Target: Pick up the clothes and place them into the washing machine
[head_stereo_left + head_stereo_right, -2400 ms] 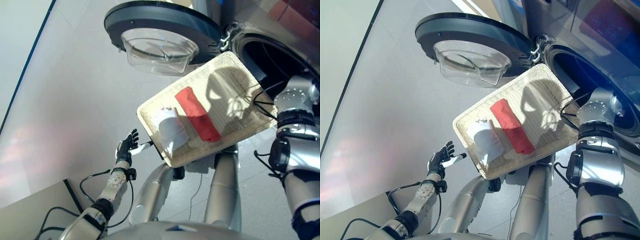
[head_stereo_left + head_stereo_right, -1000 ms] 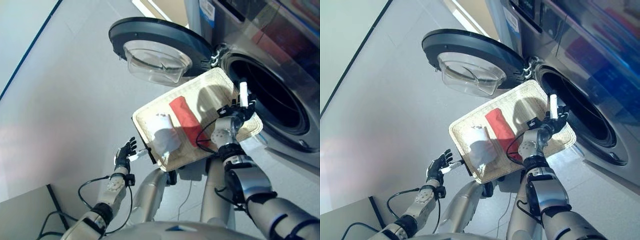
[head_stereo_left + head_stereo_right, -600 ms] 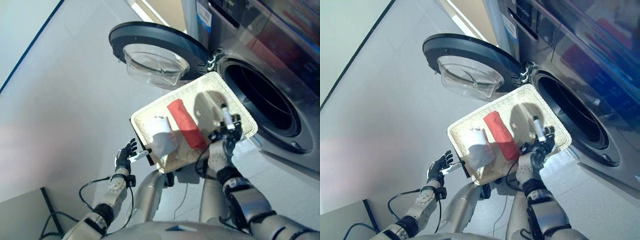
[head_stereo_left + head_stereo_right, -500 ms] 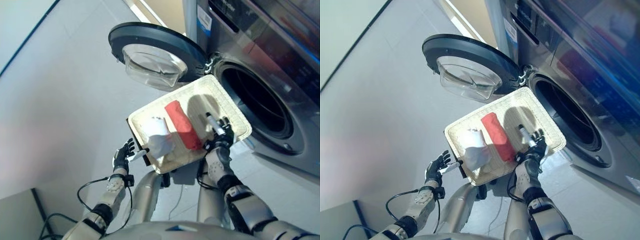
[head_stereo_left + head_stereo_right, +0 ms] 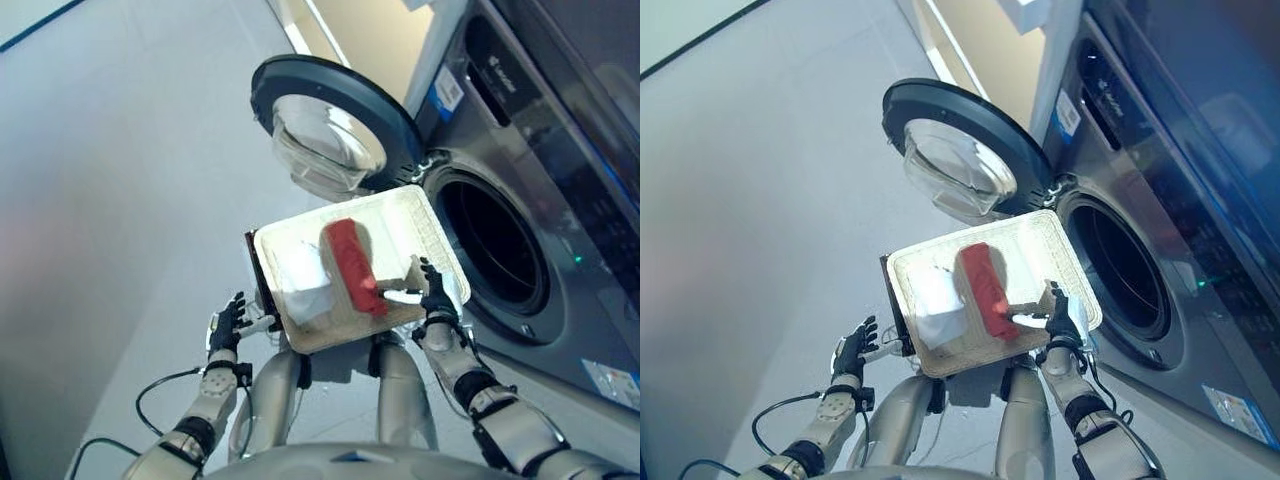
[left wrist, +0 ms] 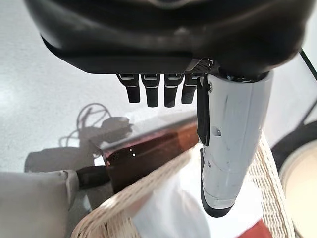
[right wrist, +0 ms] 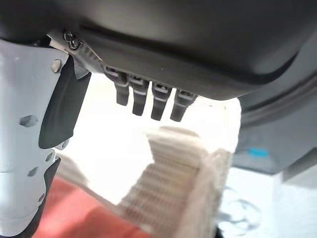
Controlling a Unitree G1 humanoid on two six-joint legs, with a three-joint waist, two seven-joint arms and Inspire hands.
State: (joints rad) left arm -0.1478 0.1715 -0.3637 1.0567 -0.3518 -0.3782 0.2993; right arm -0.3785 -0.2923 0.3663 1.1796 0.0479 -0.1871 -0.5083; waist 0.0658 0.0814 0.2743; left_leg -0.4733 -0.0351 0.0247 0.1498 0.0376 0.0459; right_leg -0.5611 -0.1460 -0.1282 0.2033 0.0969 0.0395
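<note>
From the head views you see the red cloth (image 5: 350, 265) and white cloth (image 5: 305, 283) in the wicker tray (image 5: 430, 225) beside the washing machine (image 5: 520, 200), while your wrist views show the left hand (image 6: 163, 91) and right hand (image 7: 148, 99) with fingers spread, holding nothing.

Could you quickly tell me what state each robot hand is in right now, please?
Left robot hand: open, holding nothing, beside the basket.
Right robot hand: open, holding nothing, thumb reaching toward the red cloth.
</note>
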